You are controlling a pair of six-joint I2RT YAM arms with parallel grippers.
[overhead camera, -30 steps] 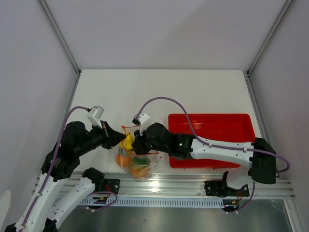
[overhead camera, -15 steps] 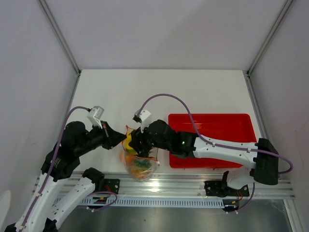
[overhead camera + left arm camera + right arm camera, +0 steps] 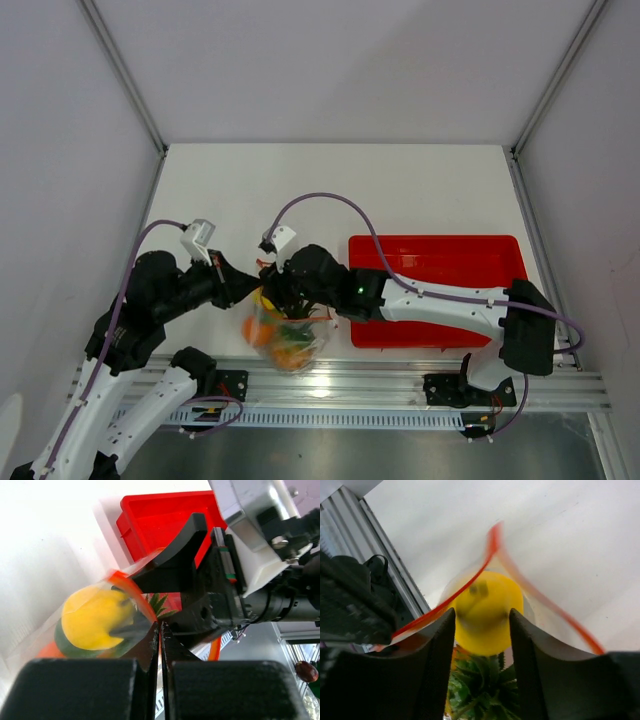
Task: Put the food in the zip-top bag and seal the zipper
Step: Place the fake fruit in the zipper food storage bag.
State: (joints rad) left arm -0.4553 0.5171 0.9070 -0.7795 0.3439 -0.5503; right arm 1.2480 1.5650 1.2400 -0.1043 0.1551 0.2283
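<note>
The clear zip-top bag (image 3: 292, 345) hangs at the table's front edge with an orange ball, a green fruit and the pineapple inside. My left gripper (image 3: 243, 290) is shut on the bag's rim at the orange-red zipper (image 3: 127, 582); its jaws stand closed in the left wrist view (image 3: 160, 630). The yellow lemon (image 3: 97, 617) lies on top inside the bag, over the green fruit (image 3: 64, 640). My right gripper (image 3: 276, 299) is open in the bag's mouth. In the right wrist view (image 3: 481, 612) the lemon (image 3: 487, 600) sits just past its fingertips, with pineapple leaves (image 3: 480, 680) below.
The red tray (image 3: 435, 241) lies to the right of the bag, under the right arm, and shows in the left wrist view (image 3: 150, 520). The metal rail (image 3: 400, 385) runs along the table's front edge. White walls close in the sides.
My right gripper has moved a little left and further into the bag's mouth. The bag has swung slightly. The left gripper keeps its hold in the same place.
</note>
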